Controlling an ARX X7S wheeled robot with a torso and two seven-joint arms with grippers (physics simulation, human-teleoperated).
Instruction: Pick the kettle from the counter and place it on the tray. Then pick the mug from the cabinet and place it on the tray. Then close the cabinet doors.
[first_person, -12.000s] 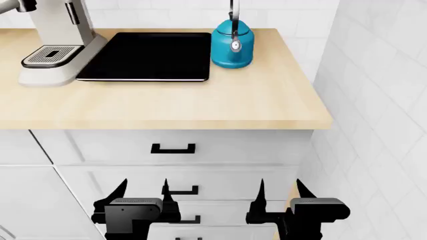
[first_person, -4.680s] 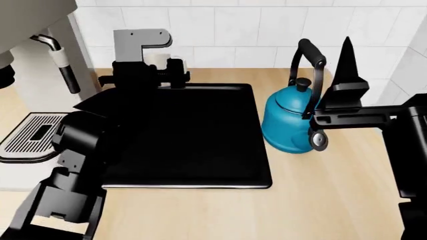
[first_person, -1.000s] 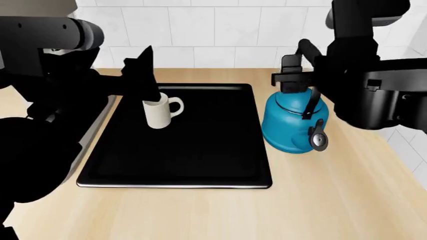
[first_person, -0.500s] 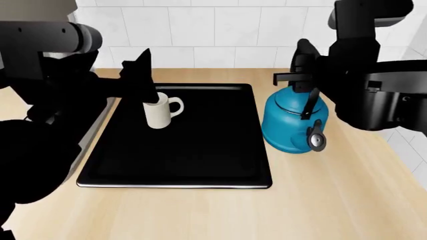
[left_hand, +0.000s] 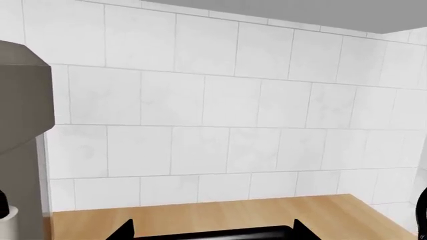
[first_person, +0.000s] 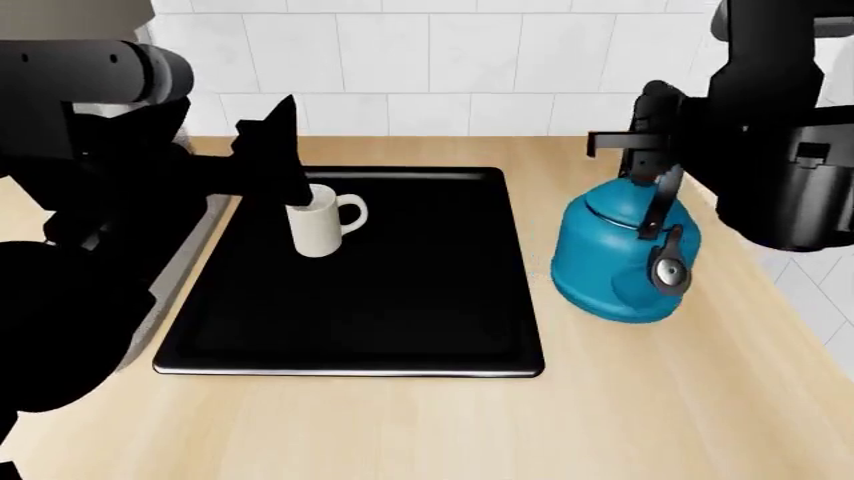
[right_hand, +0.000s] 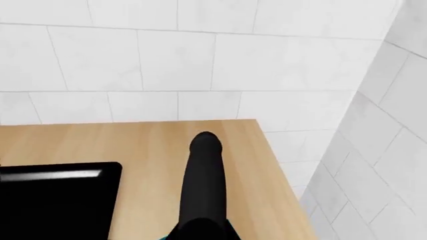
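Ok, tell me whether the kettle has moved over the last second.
Yes. The kettle has shifted right, away from the tray, widening the counter gap between them.

Head view looking down over the counter (first_person: 627, 420), wrist views low, facing wall tiles (left_hand: 220, 100) (shared backdrop)

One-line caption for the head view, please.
Mug on the black tray at the left gripper; right gripper at the kettle handle.

Left gripper (first_person: 274, 160) reaching in from the near left, fingers pointing far, aperture hidden. Right gripper (first_person: 650, 135) raised at far right, clamped shut, arm bulking beside it.
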